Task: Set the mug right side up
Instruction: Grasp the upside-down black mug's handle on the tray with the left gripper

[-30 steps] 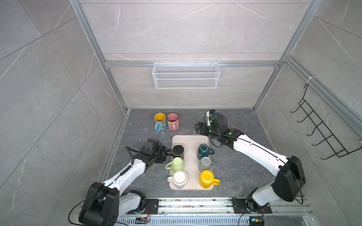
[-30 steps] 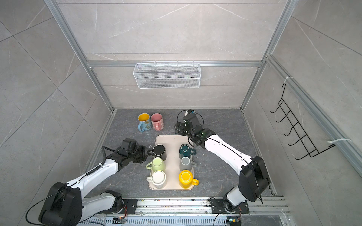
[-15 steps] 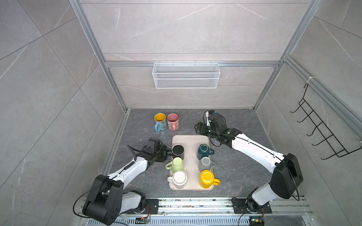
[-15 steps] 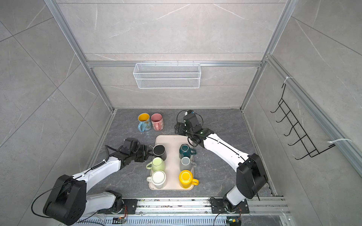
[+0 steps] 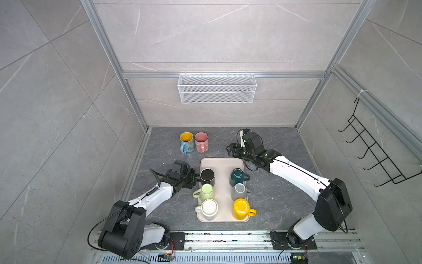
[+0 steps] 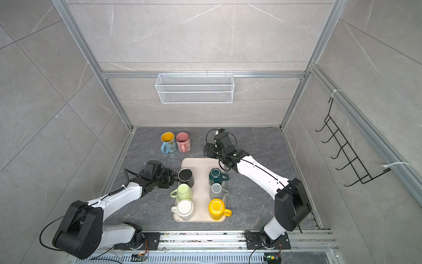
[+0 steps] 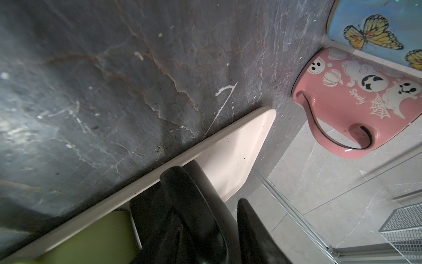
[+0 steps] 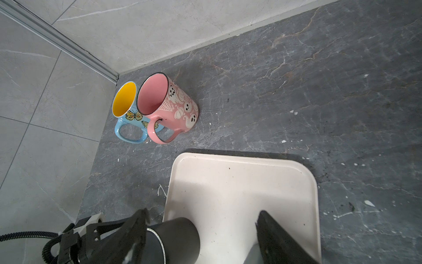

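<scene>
We're at the grasp: left gripper (image 5: 194, 179) at upside-down black mug (image 5: 207, 176) handle, far-left on tray (image 5: 222, 160); can't tell if jaws clamped; right gripper (image 5: 229, 149) jaws apart beyond tray. Next probably: clamp, lift, flip.

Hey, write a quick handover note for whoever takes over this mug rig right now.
Left tool at the handle of the black mug on the tray; grip not confirmable. Right tool open, empty, near the tray's far edge.
Six mugs upside down on the tray; blue mug and pink mug upright on the table behind it.
Done: those two. Left: black mug first, then five more.
</scene>
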Controlling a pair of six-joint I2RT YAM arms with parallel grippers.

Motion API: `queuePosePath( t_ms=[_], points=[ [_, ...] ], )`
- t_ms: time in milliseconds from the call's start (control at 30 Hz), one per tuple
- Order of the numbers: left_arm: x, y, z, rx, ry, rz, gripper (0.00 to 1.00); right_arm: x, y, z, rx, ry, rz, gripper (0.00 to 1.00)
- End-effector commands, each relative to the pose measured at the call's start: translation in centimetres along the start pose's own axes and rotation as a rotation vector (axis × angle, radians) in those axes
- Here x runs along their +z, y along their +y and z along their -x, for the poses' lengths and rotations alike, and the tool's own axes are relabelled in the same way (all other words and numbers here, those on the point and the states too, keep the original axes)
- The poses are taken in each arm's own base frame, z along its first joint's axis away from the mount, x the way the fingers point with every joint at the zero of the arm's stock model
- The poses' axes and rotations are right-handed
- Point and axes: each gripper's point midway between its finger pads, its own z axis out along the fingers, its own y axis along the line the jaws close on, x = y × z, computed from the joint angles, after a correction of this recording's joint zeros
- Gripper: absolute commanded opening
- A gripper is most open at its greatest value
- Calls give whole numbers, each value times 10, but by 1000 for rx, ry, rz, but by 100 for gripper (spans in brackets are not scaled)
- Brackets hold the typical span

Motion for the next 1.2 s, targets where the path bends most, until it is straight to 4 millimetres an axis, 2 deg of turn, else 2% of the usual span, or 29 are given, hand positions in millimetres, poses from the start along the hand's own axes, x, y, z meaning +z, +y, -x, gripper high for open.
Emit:
queuePosePath(
  t_ms=[0,367,667,1033,1167],
  points=[
    [2,-18,-8,8,31,-47,41,7,-4,-2,20,11,-5,77],
    [7,-29,-12,38,50,-82,36,9,-7,-3,26,18,-10,77],
    [13,-30,-12,58,59,-101,28,11,-14,-5,27,28,-33,77],
    [18,-57,-9,113,43,-160,19,11,-18,-5,30,32,-44,77],
    [20,-75,-7,129,45,-197,13,11,-19,-4,32,31,-48,77]
  ],
)
